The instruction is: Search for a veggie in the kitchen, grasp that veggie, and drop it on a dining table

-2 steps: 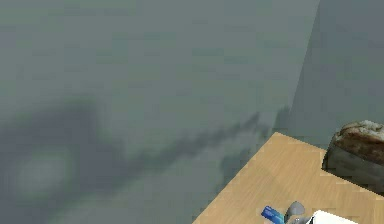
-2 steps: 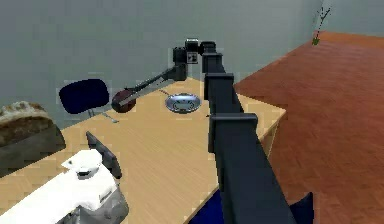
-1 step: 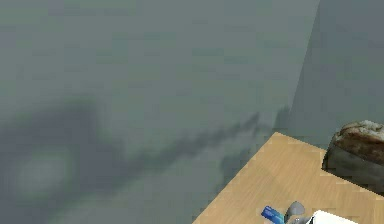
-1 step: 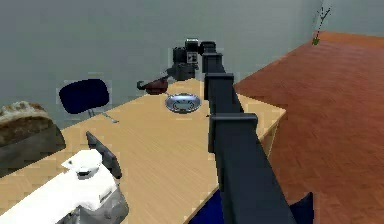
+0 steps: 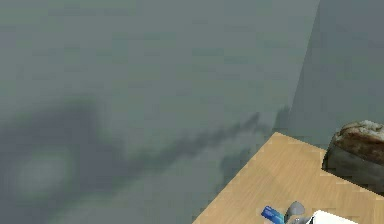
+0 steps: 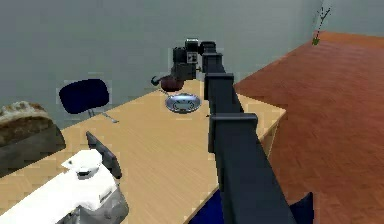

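Observation:
A dark arm (image 6: 235, 140) rises from the arm side view's bottom edge and reaches out over a light wooden table (image 6: 150, 140). At its far end sits the gripper (image 6: 177, 66), near the table's far edge. Right at the gripper is a dark red rounded blob (image 6: 169, 82); I cannot tell whether the gripper holds it or whether it rests on the table. Just in front of it, a small grey-blue bowl (image 6: 182, 102) stands on the tabletop. The same table (image 5: 270, 180) fills the forward view's lower right corner.
A brown-grey loaf (image 6: 25, 135) lies at the table's left; the loaf (image 5: 358, 152) also appears in the forward view. A white object (image 6: 90, 190) and a dark block (image 6: 102, 155) stand nearer. A blue chair (image 6: 83, 96) stands behind the table. Red-brown floor (image 6: 330, 90) spreads right, grey wall (image 5: 150, 90) ahead.

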{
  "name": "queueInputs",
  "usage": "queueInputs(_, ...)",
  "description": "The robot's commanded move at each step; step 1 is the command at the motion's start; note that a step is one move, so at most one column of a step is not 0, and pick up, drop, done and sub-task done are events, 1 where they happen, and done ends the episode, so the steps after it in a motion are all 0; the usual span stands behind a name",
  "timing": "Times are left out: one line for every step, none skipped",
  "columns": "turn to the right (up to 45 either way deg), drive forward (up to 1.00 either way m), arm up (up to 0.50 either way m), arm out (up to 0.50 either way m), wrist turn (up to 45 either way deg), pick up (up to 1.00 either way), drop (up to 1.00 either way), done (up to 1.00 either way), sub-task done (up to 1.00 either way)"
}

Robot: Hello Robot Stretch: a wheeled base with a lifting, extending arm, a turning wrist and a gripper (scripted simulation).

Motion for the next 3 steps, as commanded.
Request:
queueInputs(0.0, 0.00, -0.04, 0.00, 0.0, 0.00, 0.00, 0.00, 0.00)
queueInputs(0.0, 0.00, -0.32, 0.00, 0.0, 0.00, 0.00, 0.00, 0.00)
queueInputs(0.0, 0.00, 0.00, 0.00, 0.0, 0.00, 1.00, 0.00, 0.00)
